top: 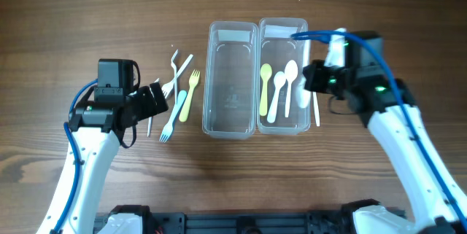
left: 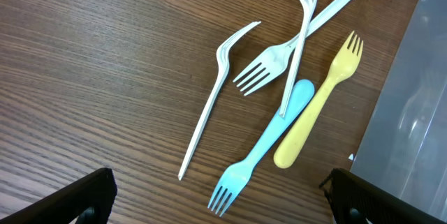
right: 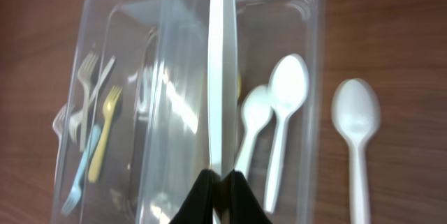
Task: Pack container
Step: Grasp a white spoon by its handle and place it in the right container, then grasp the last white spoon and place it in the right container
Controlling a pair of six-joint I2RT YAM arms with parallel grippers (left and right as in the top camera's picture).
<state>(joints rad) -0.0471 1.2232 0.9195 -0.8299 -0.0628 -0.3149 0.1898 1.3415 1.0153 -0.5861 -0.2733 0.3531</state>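
Nearest to the right wrist camera, the black fingers (right: pixel 202 197) of the right tool (right: pixel 220 195) are seen pressed together on one end of a white flat utensil (right: pixel 223 77). It is viewed edge-on, so its kind cannot be told. The utensil is held lengthwise over the right container (top: pixel 282 22), parallel to its long sides. Whether it touches the container cannot be told.

Two white spoons (right: pixel 286 105) and a yellow spoon (top: pixel 265 88) are laid side by side in that clear container. One more white spoon (right: pixel 356 133) is left on the table (top: pixel 73 15) just beside the container's outer wall. The left container (top: pixel 232 133), also clear, is set against the right one.

The right arm is extended from the table's near right corner, with the wrist bent inward over the container's outer edge.

The left tool (left: pixel 220 185) is spread wide and holding nothing, and it is poised above a cluster of forks beside the left container. A blue fork (left: pixel 262 147) and a yellow fork (left: pixel 318 105) are laid touching. Three white forks (left: pixel 269 67) are found there too, two of them crossed and one lying apart on its side. The left arm is angled in from the near left.
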